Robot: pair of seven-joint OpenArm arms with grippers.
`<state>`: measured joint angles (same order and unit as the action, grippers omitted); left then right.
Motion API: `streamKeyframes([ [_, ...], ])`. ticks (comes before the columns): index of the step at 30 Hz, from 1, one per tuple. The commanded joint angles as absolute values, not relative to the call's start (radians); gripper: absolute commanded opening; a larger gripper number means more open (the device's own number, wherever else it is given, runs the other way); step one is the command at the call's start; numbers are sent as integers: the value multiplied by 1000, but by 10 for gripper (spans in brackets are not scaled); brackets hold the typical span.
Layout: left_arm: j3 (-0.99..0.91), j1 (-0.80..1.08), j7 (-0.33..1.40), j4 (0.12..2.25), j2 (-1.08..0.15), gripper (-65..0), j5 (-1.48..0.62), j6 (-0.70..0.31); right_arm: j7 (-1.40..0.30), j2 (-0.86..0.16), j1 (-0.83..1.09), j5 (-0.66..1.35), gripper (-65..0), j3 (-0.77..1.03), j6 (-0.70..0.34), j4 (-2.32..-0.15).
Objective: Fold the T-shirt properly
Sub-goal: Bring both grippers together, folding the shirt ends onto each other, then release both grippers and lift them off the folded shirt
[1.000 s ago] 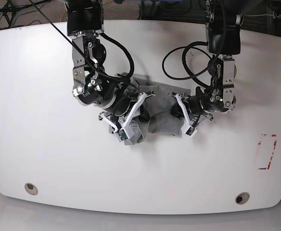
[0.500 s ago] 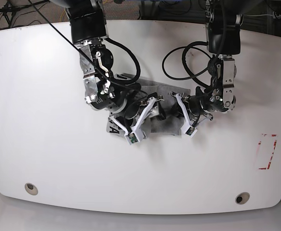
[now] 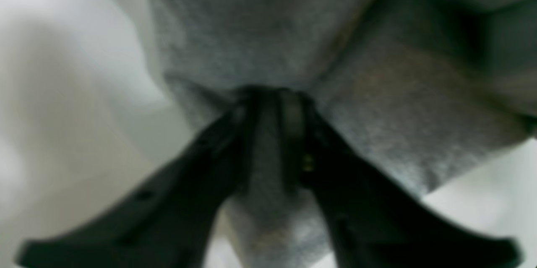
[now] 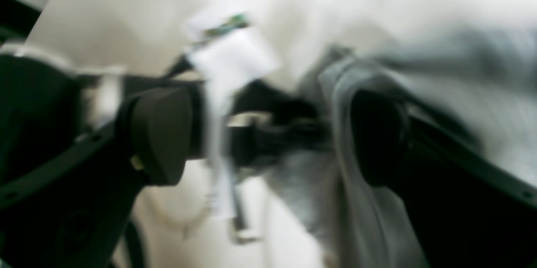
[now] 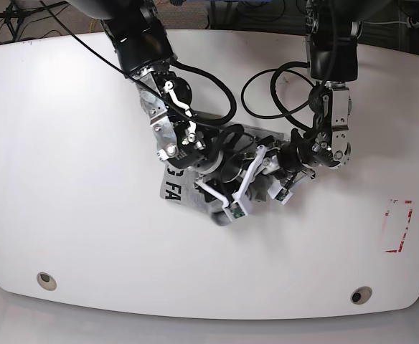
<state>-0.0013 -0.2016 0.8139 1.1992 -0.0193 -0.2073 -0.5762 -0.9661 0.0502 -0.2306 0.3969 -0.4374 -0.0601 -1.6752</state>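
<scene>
Pincer jaws on the left pincer (image 3: 268, 104) pinched grey T-shirt (image 5: 195, 188) fabric; the right pincer (image 4: 268, 138) gaped wide, one finger against a fold. Bunched mid-counter (image 5: 66, 215), the shirt showed black letters only from above. Both arms reached down, converging over it.

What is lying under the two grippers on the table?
The grey T-shirt, bunched on the white table. Black letters "FA" show at its edge. The right gripper and left gripper cover its middle, so the rest of the print and folds cannot be seen.
</scene>
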Motion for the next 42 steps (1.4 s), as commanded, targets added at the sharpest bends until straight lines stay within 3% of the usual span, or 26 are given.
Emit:
streamKeyframes([
  [1, 8, -160, 998, 1170, -10, -440, -67, -555, -947, 54, -260, 409, -82, -455, -65, -1712],
  [7, 5, -166, 995, 1170, -8, -429, -68, -564, -947, 48, -262, 409, -82, -469, -67, -1761],
  [17, -116, -185, 995, 1225, 13, -428, -68, -697, -943, -53, -252, 417, -82, -467, -76, -1814],
  [25, -154, -183, 998, 1388, 15, -426, -68, -698, -912, -120, -197, 435, -82, -384, -77, -1862],
  [31, -243, -182, 990, 1512, 13, -426, -68, -698, -848, -177, -151, 562, -82, -268, -90, -1863],
  [42, -300, -225, 924, 1719, 12, -428, -177, -698, -809, -199, -128, 610, -82, -194, -151, -1831],
])
